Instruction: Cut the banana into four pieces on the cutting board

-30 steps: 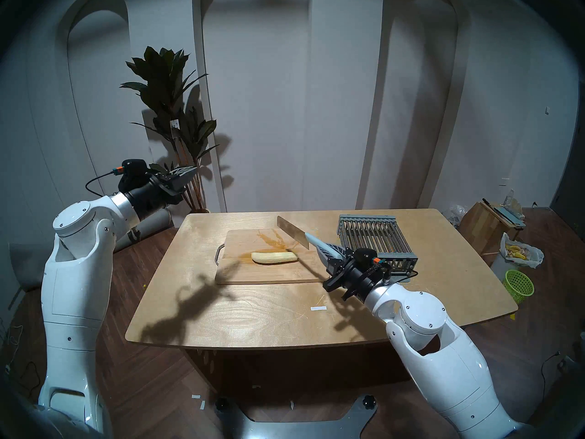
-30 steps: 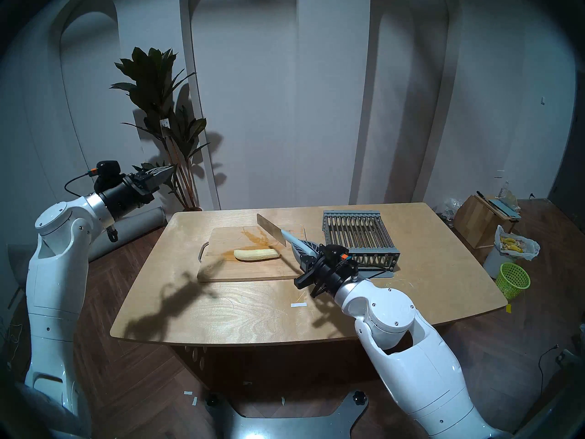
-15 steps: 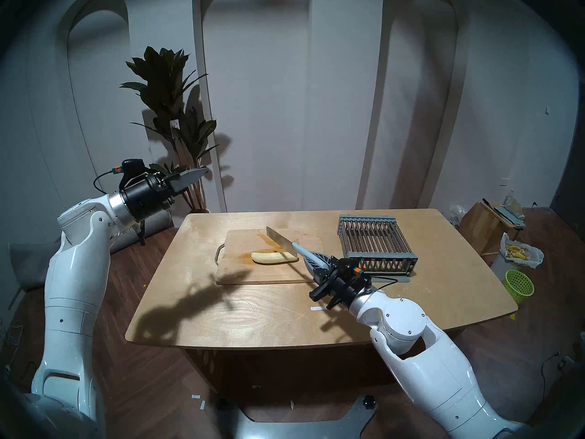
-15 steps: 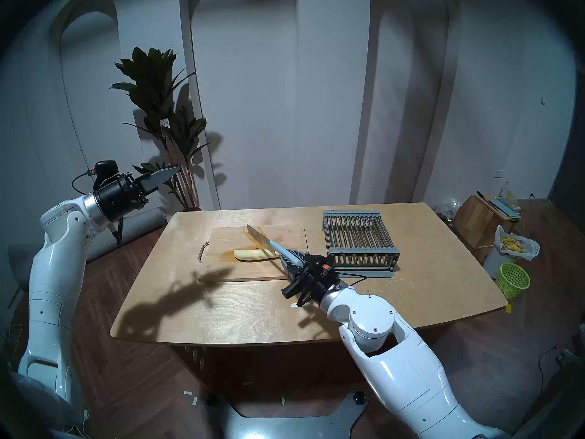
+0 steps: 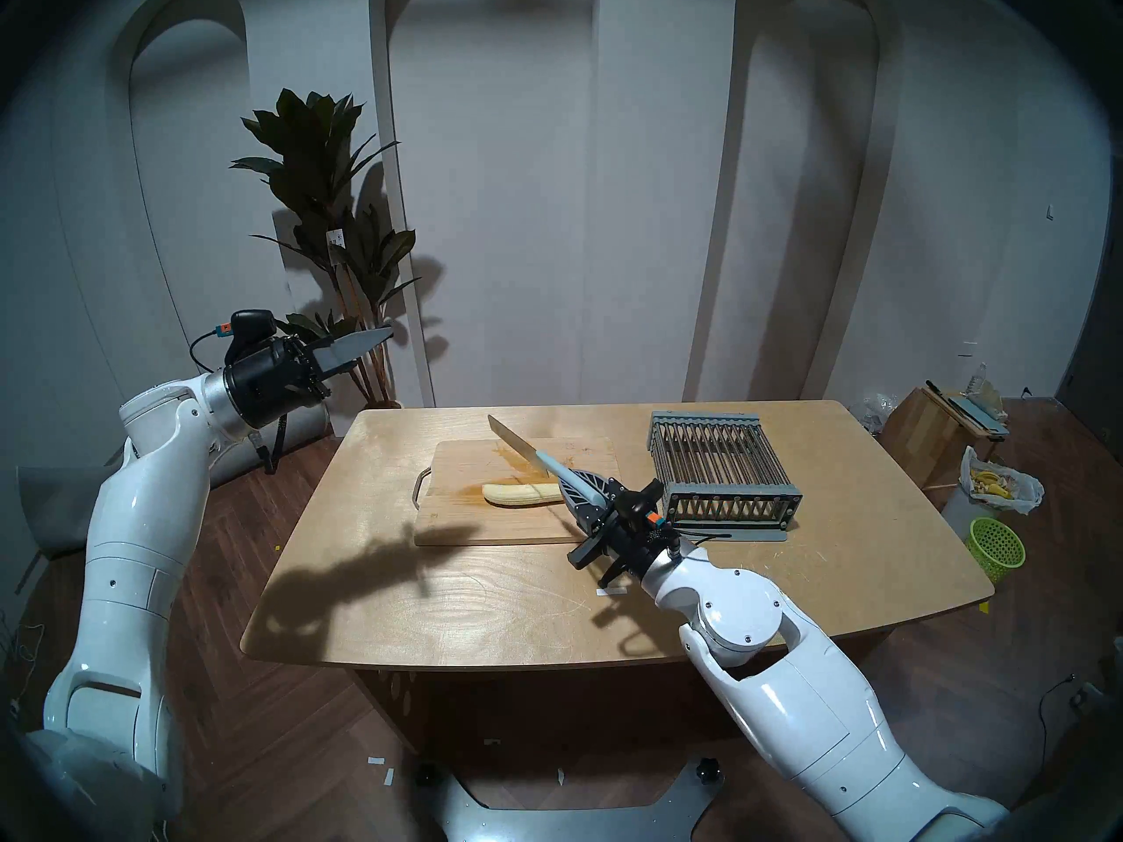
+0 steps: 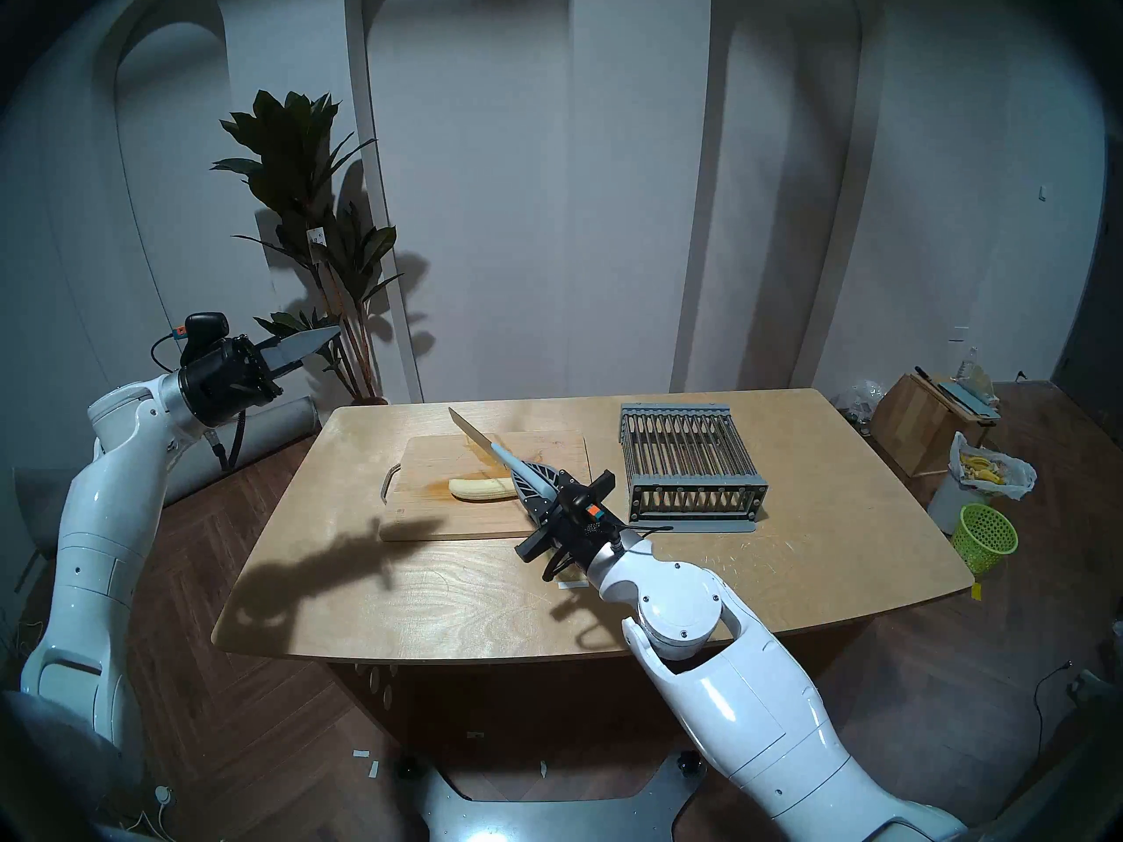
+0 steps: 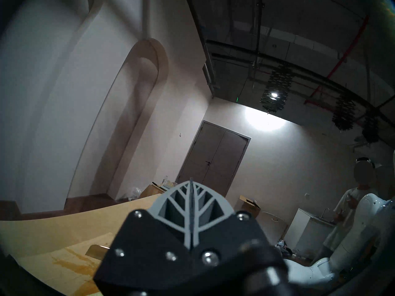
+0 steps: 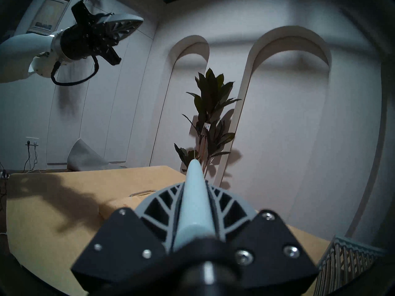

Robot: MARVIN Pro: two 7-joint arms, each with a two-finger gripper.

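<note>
So I've got the knife (image 5: 521, 452) clamped in my right gripper (image 5: 568, 481), fingers pressed tight on the pale blue handle (image 8: 193, 205), which sticks out past the fingertips. The blade runs up and away toward the far left of the desk (image 5: 425, 610), tilted with its tip raised over the far edge of the cutting board (image 5: 486, 528).

The banana (image 5: 521, 494) is lying whole on the board, peeled, roughly in the middle, long side running along the board's length. My gripper covers its right end from the head camera, so I can't tell if the blade is touching it there or just sitting above it. There's an orange-brown stain (image 5: 516, 458) on the board behind the banana, under the blade. The board's metal loop handle (image 5: 420, 487) is on its left short edge.

My left gripper (image 5: 383, 335) is fully closed with nothing in it, fingers flat together, hanging in the air off the far left corner of the desk, in front of the potted plant (image 5: 331, 215).

Grey slatted rack (image 5: 720, 467) sits near the desk's far right corner, just beside the board's right edge.
</note>
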